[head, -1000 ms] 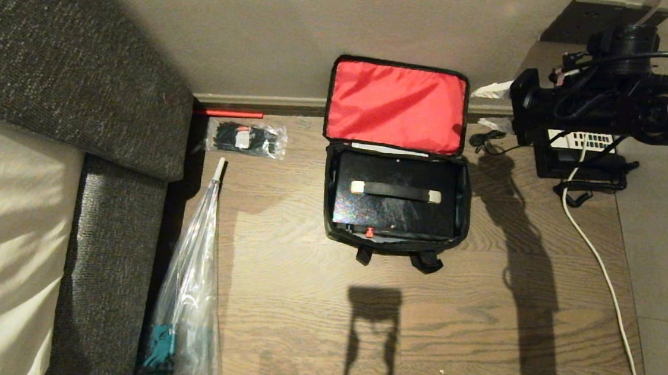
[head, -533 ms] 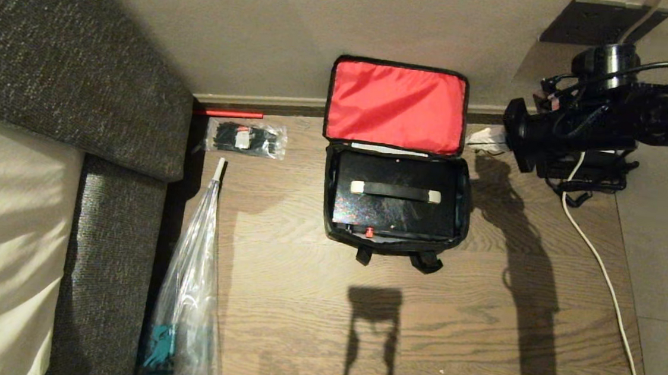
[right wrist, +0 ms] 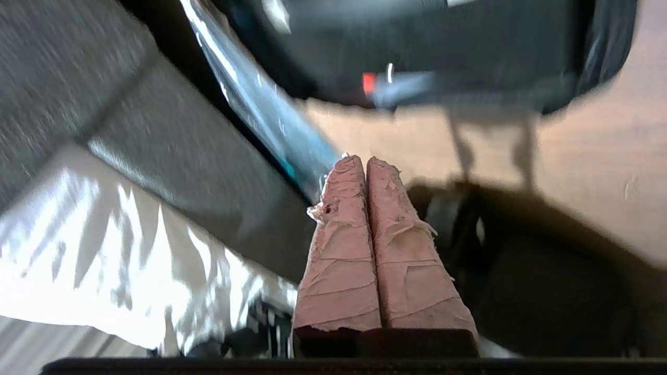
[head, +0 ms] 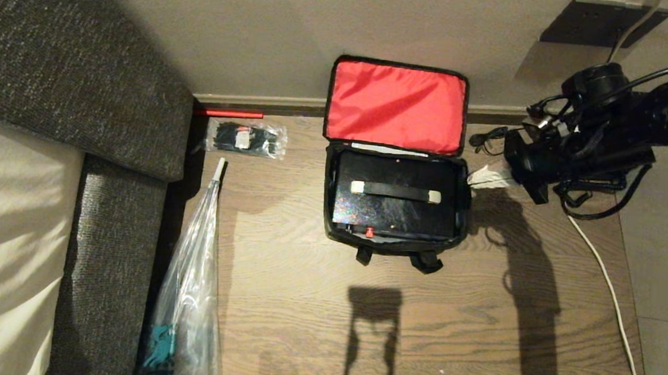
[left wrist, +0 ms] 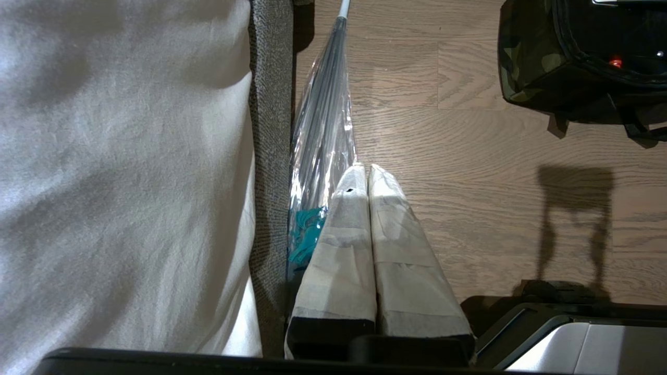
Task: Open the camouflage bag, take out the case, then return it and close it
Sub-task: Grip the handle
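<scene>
The camouflage bag (head: 328,202) stands open on the wood floor, its red-lined lid (head: 397,106) leaning back against the wall. Inside lies the black case (head: 394,213), with its pale-ended handle (head: 396,191) on top and a red latch (head: 369,232) at the near edge. My right gripper (head: 485,177) hovers just off the bag's right side, shut and holding nothing (right wrist: 366,160). The right wrist view shows the bag (right wrist: 599,52) blurred. My left gripper (left wrist: 366,167) is parked near the sofa, shut and empty, with the bag's corner (left wrist: 526,67) ahead of it.
A grey sofa (head: 52,58) with a white sheet (head: 2,233) fills the left. An umbrella in a clear sleeve (head: 191,295) lies along it. A packet of black ties (head: 246,138) and a red stick (head: 229,113) sit by the wall. A white cable (head: 607,280) runs down the right.
My right arm has swung from beside the raised lid down along the bag's right side toward me. Bag and case have not moved.
</scene>
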Controlling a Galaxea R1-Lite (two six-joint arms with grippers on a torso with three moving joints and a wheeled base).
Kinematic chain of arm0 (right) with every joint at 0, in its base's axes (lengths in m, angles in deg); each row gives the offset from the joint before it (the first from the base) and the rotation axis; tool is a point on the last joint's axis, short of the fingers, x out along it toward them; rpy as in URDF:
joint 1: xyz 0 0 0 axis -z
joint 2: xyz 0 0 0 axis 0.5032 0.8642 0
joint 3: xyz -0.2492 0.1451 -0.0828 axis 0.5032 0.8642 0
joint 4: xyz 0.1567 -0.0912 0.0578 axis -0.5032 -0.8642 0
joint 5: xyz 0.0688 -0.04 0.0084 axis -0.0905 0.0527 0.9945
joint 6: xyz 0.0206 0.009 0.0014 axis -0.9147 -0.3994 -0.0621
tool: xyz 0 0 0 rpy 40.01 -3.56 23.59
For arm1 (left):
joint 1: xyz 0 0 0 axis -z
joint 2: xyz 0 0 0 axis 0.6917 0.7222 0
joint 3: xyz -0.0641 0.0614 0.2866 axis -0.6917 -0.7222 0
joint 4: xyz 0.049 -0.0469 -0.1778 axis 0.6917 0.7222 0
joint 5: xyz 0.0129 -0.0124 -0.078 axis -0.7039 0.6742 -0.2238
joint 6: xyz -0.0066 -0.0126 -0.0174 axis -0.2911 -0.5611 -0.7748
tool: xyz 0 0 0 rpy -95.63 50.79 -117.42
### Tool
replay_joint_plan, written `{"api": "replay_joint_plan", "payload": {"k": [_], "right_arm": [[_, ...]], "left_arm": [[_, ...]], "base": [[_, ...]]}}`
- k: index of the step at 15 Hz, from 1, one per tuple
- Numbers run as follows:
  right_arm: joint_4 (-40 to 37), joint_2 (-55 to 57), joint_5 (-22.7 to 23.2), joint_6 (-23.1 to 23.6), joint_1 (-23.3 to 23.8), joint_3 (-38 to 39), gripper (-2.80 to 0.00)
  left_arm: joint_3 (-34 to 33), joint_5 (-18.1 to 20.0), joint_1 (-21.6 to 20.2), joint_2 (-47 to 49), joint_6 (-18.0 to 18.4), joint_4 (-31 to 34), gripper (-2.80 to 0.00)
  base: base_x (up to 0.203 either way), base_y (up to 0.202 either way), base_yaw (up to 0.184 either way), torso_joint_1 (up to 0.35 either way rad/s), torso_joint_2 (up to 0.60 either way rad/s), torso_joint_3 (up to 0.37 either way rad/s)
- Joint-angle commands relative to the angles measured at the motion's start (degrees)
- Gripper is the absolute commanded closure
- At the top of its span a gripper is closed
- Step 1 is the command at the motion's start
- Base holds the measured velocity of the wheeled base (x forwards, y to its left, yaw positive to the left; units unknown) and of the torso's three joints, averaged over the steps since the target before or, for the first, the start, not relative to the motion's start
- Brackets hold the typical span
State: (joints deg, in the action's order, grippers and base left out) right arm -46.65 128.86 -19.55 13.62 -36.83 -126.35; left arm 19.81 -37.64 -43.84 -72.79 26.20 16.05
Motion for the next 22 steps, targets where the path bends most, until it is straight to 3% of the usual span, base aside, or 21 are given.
{"api": "replay_joint_plan", "payload": {"k": [1, 6, 11, 17, 22], "right_arm": [[-0.88, -5.51, 0.07, -0.02, -0.37, 3.18, 0.0], [-0.75, -21.47, -0.91, 0.12, -0.25, 14.73, 0.0], [-2.68, -42.03, -5.45, -0.06, -0.2, 25.96, 0.0], [-10.11, -64.74, -8.57, 0.2, -0.29, 36.4, 0.0], [-20.67, -79.07, -9.18, 0.21, -0.11, 41.81, 0.0]], "left_arm": [[-0.01, -0.06, -0.01, -0.09, -0.02, -0.01, 0.0], [-0.01, -0.06, -0.01, -0.09, -0.02, -0.01, 0.0], [-0.01, -0.06, -0.01, -0.09, -0.02, -0.01, 0.0], [-0.01, 0.0, -0.01, -0.09, -0.02, -0.01, 0.0], [-0.01, -0.03, -0.01, 0.0, -0.02, -0.01, 0.0]], "base": [[0.0, 0.0, 0.0, 0.0, 0.0, 0.0], [0.0, 0.0, 0.0, 0.0, 0.0, 0.0], [0.0, 0.0, 0.0, 0.0, 0.0, 0.0], [0.0, 0.0, 0.0, 0.0, 0.0, 0.0], [0.0, 0.0, 0.0, 0.0, 0.0, 0.0]]}}
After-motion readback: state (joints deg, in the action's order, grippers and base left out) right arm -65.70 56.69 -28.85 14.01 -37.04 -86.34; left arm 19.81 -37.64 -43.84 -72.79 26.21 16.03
